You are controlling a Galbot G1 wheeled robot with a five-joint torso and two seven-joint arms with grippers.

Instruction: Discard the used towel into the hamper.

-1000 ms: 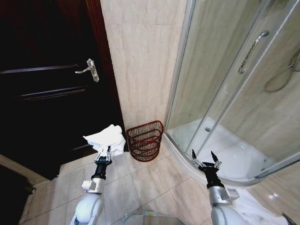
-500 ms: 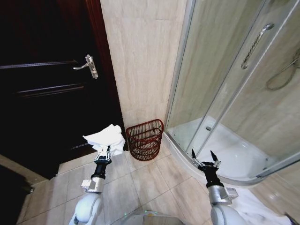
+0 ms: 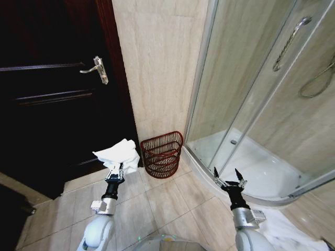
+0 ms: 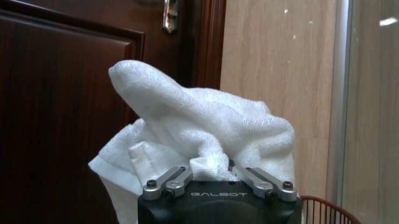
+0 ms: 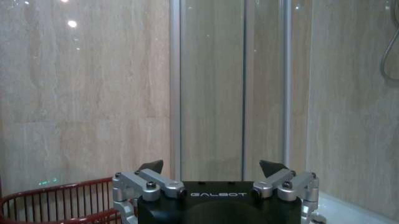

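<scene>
**Towel in hand, hamper just ahead**

The towel [image 3: 118,152] is soft white terry, bunched into a loose mound with one fold standing up like a peak and a hemmed edge hanging free. It looks light and floppy — it should sag and drape rather than keep any shape, and is unlikely to slip, since the nap gives plenty of bite. The left gripper [image 3: 116,168] has its fingers pinched on a gathered wad near the towel's middle; that seems a sound place to hold, as a bunched fold carries the whole cloth, where a grip on the hem would let it trail.

The hamper [image 3: 161,155] stands on the tile floor against the beige wall, its rim lower than the towel, which is held up just to its left. It is a dark red-brown wire basket: thin upright bars, a rounded front, stiff and openwork, with an open top. Loose loops of terry could snag on the bars, so I judge a drop from above the rim to be safer than brushing the side.

The right gripper [image 3: 230,179] hangs idle to the hamper's right, near the shower's curved edge, fingers spread and empty.
</scene>
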